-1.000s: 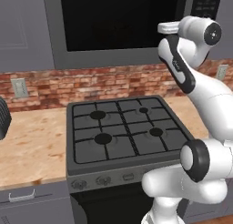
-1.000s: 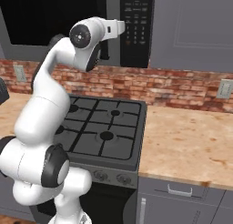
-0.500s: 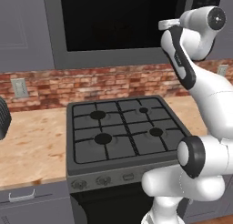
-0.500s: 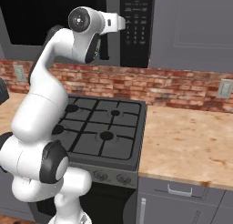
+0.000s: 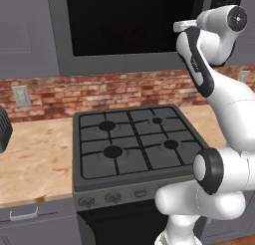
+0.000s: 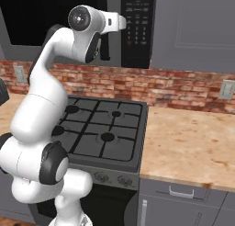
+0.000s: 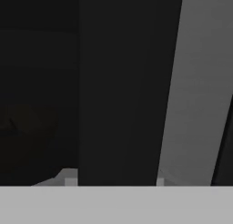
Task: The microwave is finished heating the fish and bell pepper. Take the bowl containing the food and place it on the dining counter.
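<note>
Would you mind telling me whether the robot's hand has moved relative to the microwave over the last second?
Yes. Against the fixed microwave, the hand has risen: a second ago it sat beside the keypad panel, and now it is slightly higher, still beside the panel.

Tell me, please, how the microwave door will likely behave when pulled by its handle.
The handle looks like a rigid bar, so it probably won't flex in the gripper closed around it. The microwave door is wide glass, so it likely swings heavily.
</note>
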Motion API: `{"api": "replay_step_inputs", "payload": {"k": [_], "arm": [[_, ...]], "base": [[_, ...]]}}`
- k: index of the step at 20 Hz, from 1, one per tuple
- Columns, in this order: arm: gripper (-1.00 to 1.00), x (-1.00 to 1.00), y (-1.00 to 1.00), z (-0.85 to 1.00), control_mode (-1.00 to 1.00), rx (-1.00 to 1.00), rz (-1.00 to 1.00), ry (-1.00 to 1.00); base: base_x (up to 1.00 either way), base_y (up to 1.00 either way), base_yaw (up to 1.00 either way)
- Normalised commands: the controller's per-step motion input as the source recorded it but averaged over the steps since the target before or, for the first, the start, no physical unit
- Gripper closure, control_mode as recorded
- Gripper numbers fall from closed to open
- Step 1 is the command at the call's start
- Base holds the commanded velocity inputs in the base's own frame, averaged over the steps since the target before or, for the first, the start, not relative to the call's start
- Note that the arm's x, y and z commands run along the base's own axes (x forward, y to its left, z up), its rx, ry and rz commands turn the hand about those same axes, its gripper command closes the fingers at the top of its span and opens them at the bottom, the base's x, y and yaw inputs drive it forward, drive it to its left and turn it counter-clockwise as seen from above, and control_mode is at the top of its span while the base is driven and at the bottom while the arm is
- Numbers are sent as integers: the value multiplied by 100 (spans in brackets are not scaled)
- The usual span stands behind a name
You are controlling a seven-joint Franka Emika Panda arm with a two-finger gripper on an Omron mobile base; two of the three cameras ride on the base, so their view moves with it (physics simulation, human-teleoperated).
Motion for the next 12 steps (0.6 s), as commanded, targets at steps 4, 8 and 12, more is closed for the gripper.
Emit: {"api": "replay_step_inputs", "payload": {"k": [4,8,12], "arm": [[100,0,2,0,-100,0,0,-3],[100,-1,21,3,-100,0,0,-4],[100,-31,32,24,-100,0,0,-1]], "base": [[0,0,0],[0,0,0],[0,0,0]]}}
